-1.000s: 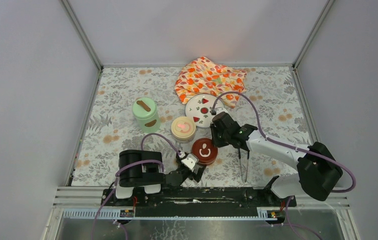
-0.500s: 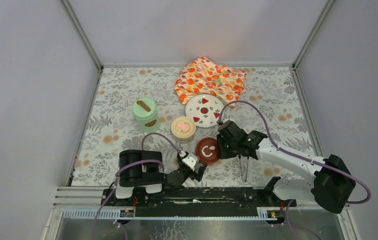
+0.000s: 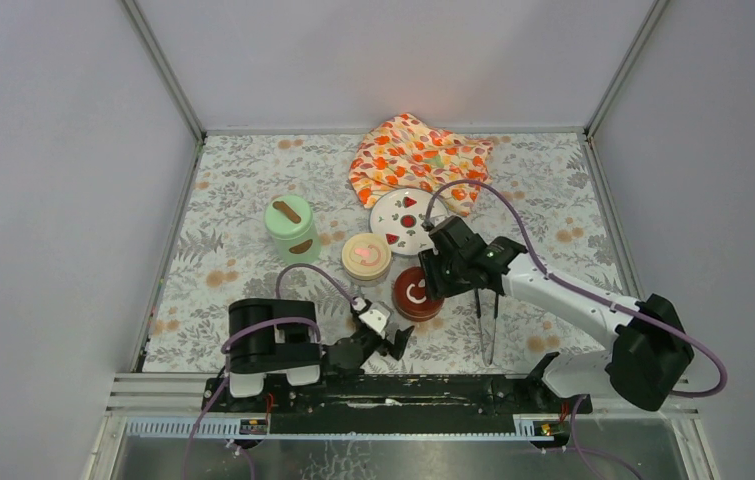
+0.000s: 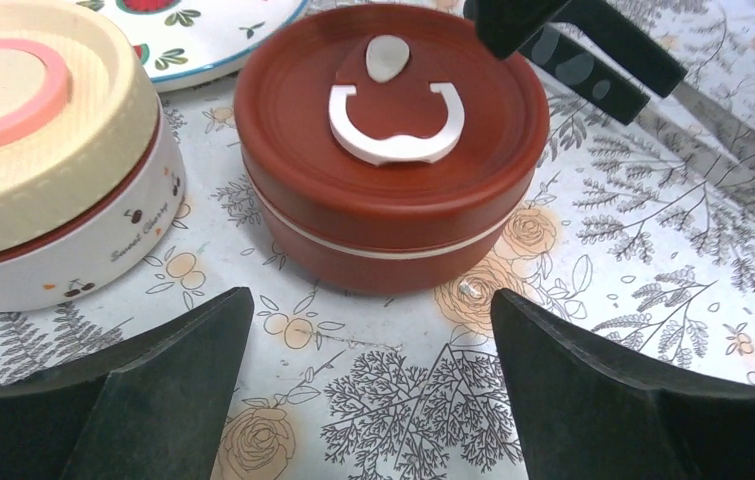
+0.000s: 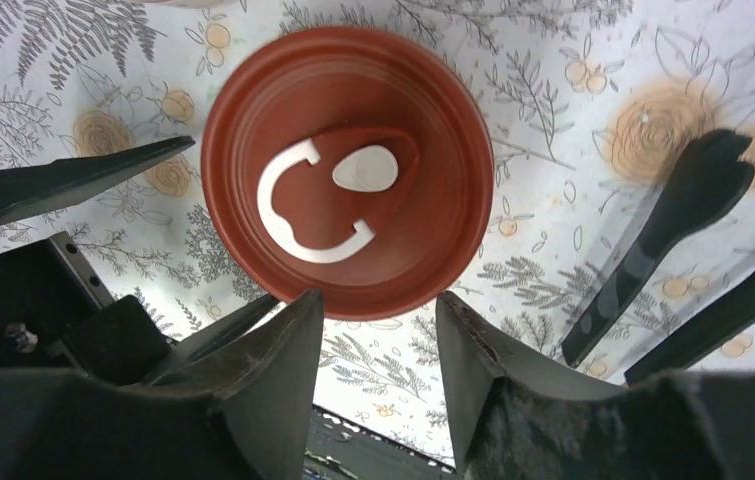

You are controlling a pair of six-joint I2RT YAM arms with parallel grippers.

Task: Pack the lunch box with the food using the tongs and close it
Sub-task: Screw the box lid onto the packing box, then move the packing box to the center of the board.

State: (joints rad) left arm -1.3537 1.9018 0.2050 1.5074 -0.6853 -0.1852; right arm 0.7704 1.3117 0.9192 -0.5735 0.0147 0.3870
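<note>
You've got three pots: one mint-green pot (image 3: 291,230), one cream-lidded pot (image 3: 366,256), one red-lidded pot (image 3: 415,294). One pair of tongs (image 3: 489,340), one fruit-print plate (image 3: 393,212), one orange floral cloth (image 3: 415,155).

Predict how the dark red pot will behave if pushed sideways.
Low and wide, the dark red pot probably slides rather than tips. Standing flat on the patterned table, it is unlikely to roll. Its smooth lid may be slippery.
</note>
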